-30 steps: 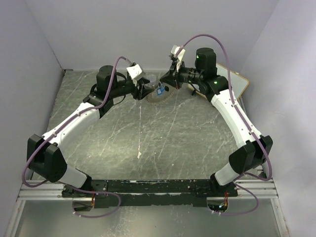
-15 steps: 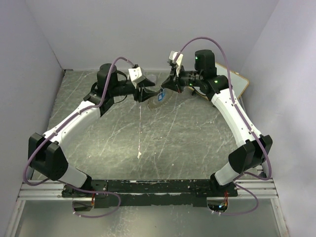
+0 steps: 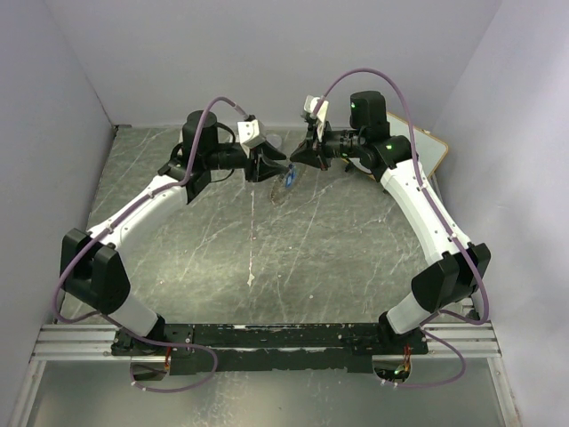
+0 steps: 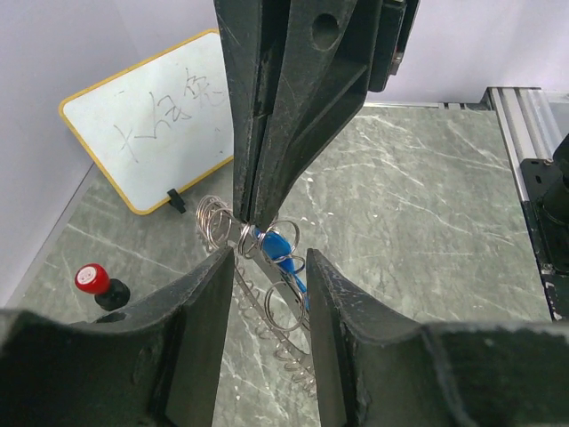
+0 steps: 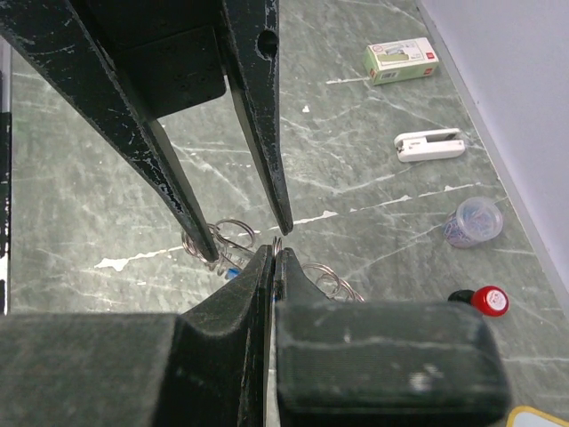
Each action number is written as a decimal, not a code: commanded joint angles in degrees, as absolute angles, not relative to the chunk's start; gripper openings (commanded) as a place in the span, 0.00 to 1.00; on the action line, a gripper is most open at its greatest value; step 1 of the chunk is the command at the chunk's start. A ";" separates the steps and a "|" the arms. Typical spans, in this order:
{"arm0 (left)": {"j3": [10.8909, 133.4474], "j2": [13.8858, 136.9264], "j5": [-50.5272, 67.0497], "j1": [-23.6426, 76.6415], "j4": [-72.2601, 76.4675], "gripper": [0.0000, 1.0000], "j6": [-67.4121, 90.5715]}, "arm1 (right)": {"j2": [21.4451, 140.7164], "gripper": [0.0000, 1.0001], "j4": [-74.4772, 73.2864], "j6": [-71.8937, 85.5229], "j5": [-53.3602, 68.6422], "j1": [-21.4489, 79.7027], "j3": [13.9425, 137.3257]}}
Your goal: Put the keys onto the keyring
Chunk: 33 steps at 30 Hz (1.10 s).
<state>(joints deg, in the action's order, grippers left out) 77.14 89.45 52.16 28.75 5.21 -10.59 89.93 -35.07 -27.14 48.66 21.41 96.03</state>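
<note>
The keyring, a thin metal band fringed with small wire loops, hangs nearly edge-on above the table. My right gripper comes down from the top of the left wrist view and is shut on the keyring's upper edge. A blue key hangs among the loops just below that grip, and shows as a blue speck in the top view. My left gripper straddles the keyring with both fingers a little apart from it, so it is open. In the right wrist view the left gripper has its fingers just above my shut jaws.
A yellow-framed whiteboard leans at the back right wall. A red-and-black knob stands near it. A clear cup of small bits, a white clip-like object and a small box lie along the back wall.
The left gripper has moved right, up to the right gripper, and its jaws have narrowed around the keyring. The keyring has swung from flat-looking to nearly edge-on.
</note>
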 commanded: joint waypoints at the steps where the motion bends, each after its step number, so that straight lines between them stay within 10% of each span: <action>1: 79.21 90.04 54.83 29.00 7.07 0.48 -9.61 | 89.10 0.00 -35.45 -28.46 50.67 21.10 96.99; 13: 80.53 91.69 55.51 28.98 7.44 0.45 -8.78 | 88.42 0.00 -37.10 -29.96 52.29 21.10 96.51; 33: 82.39 93.64 60.83 29.75 7.91 0.07 -7.05 | 88.30 0.00 -37.93 -30.66 53.18 21.09 96.66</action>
<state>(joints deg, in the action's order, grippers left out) 79.57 92.97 56.82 28.97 6.07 -7.62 89.80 -38.50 -30.11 51.68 21.17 96.01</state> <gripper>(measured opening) 0.121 0.009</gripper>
